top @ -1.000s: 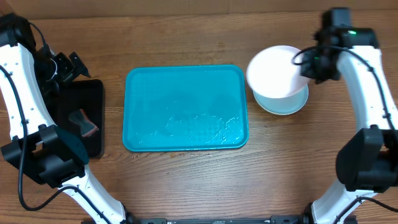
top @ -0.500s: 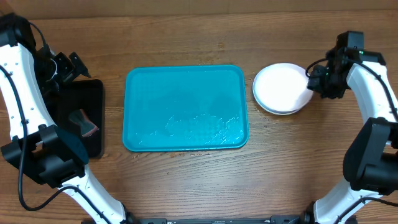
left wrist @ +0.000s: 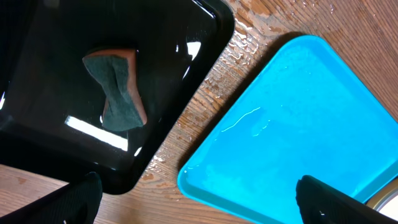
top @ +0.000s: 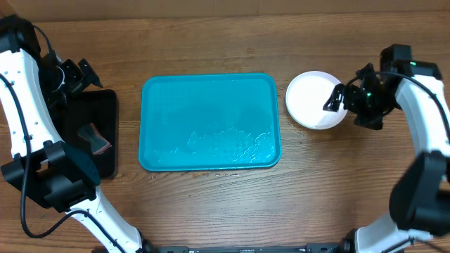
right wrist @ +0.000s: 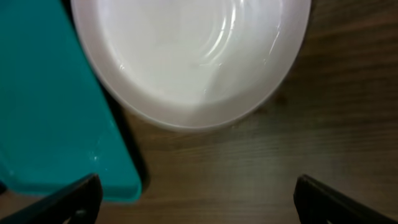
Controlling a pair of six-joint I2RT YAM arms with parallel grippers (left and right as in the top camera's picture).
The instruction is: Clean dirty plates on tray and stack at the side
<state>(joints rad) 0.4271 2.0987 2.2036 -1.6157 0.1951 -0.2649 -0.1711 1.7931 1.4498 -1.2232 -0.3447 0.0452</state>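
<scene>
The teal tray (top: pixel 211 123) lies in the middle of the table, wet, with no plates on it. A white plate (top: pixel 313 99) rests to its right on the wood, on top of a pale rim of another plate below. My right gripper (top: pixel 349 104) hovers open at the plate's right edge and holds nothing. In the right wrist view the white plate (right wrist: pixel 193 56) fills the top, the tray's corner (right wrist: pixel 56 118) is at the left, and the fingertips (right wrist: pixel 68 202) stand wide apart. My left gripper (top: pixel 74 74) is open at the far left, empty.
A black tray (top: pixel 88 130) holding a sponge (top: pixel 95 138) lies left of the teal tray. The left wrist view shows that sponge (left wrist: pixel 118 87) in the black tray (left wrist: pixel 37 93), with water drops on the wood beside the teal tray (left wrist: pixel 298 143).
My right gripper lowered the white plate onto the stack, opened and let it go. The left arm has not moved.
</scene>
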